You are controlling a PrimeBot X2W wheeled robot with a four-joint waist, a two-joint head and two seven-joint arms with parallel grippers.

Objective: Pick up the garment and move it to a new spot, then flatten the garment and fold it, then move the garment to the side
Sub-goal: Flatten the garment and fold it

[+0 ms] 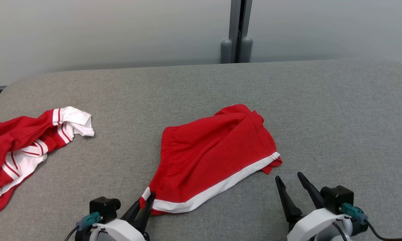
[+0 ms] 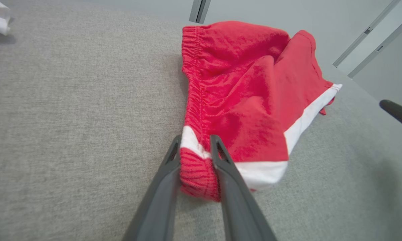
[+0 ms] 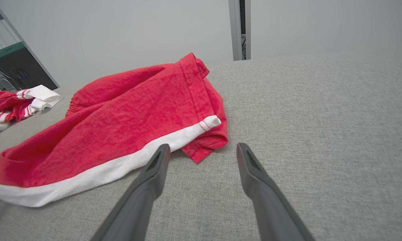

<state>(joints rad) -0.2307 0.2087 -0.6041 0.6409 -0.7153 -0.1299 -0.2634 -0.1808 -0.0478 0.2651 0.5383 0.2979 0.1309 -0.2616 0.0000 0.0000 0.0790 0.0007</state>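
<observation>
At 9 o'clock in the head view: crumpled red-and-white striped top (image 1: 20, 147), lying well apart from the work, nothing between it and the shorts but bare grey fabric surface (image 1: 321, 110). A grey post (image 1: 236, 33) stood at 12 o'clock against the pale wall beyond the far edge.

Centre: red shorts (image 1: 214, 150) with a white side stripe, spread loosely and rumpled on the surface, waistband toward 9 o'clock, leg hem toward 3 o'clock.

At 7 o'clock: left gripper (image 1: 148, 200), fingers drawn in on the near waistband corner of the shorts. Left wrist view confirmed it: red elastic edge and the end of the white stripe bunched between the two fingers.

At 5 o'clock: right gripper (image 1: 288, 175), fingers spread wide, holding nothing, tips just beside the hem corner of the shorts. Its left tip did not touch the stripe.
</observation>
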